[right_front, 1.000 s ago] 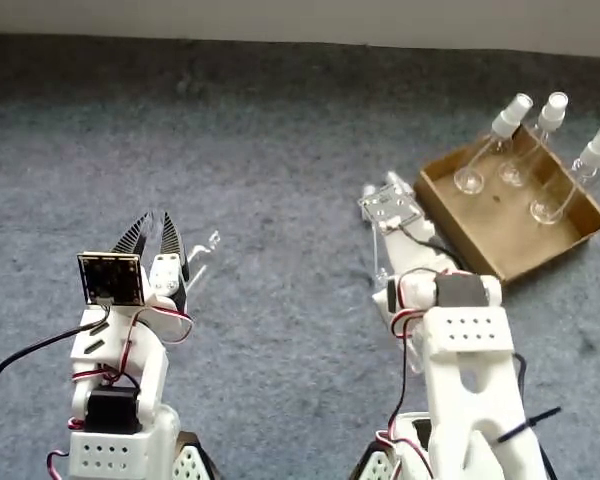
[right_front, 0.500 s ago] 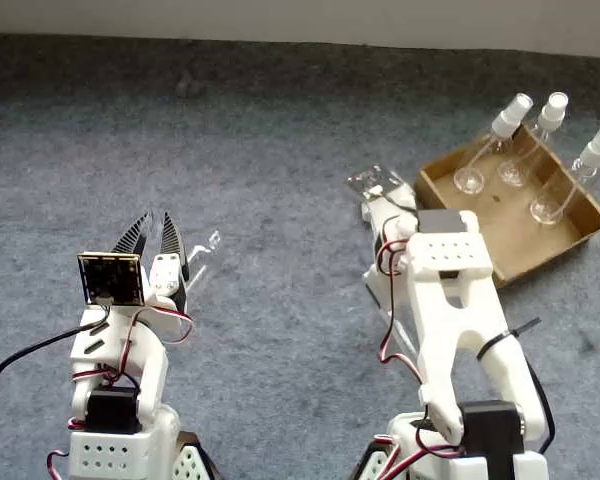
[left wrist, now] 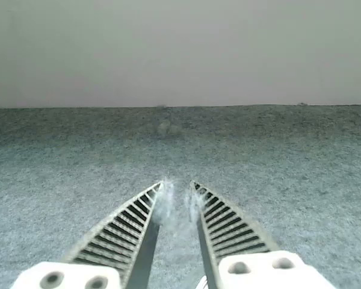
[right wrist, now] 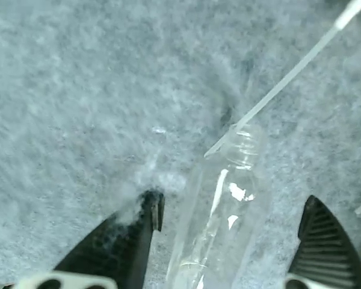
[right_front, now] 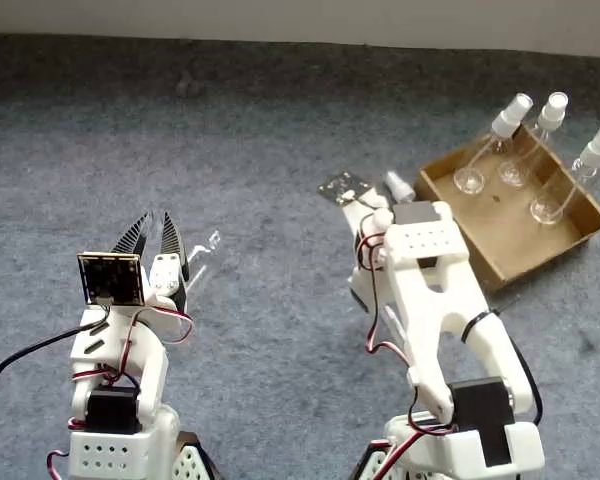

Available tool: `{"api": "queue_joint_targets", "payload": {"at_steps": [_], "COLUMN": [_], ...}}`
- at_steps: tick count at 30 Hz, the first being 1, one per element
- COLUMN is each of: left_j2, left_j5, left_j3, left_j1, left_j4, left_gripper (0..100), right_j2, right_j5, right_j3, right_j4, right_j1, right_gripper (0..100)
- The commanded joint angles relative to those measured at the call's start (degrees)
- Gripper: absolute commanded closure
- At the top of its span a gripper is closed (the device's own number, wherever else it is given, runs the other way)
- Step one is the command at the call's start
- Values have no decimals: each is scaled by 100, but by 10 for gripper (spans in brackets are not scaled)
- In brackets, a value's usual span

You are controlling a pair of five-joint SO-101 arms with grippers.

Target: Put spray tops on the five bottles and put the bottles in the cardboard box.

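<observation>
An uncapped clear bottle [right wrist: 221, 208] lies on the grey carpet between the fingers of my right gripper [right wrist: 228, 232], which is open and straddles it. A thin white dip tube [right wrist: 289, 75] runs from the bottle's mouth away across the carpet. In the high view the right arm [right_front: 425, 260] bends down over a spot just left of the cardboard box [right_front: 458, 232], with a white spray top [right_front: 398, 185] beside its wrist. Three capped bottles [right_front: 535, 140] lean in the box. My left gripper [right_front: 153, 232] is open and empty, and a clear bottle [right_front: 204, 250] lies just to its right.
The carpet [right_front: 280, 130] covers the whole table up to a pale wall at the far edge. The left gripper's fingers [left wrist: 135, 226] point at open carpet toward that wall. Red and black cables hang along both arms.
The right arm has stretched forward and swung left, away from the box's corner, and its wrist now sits over the lying bottle. The left arm has not moved.
</observation>
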Motion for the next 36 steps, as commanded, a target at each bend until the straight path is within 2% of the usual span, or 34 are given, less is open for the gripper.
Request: {"api": "queue_joint_targets", "payload": {"at_steps": [1, 14, 21, 36], "left_j2": [-66, -66, -66, -66], "left_j5": [-35, -35, -35, -35], "left_j3": [-119, -119, -119, -119], "left_j1": [75, 75, 75, 75], "left_j4": [26, 26, 26, 26], "left_gripper": [959, 959, 959, 959], "right_j2": [13, 954, 971, 971], "right_j5": [26, -9, 18, 9], "right_j3": [-303, -356, -312, -303], "right_j4": [-171, -189, -532, -479], "right_j1": [-22, -4, 242, 295], "right_gripper": [682, 683, 684, 702]}}
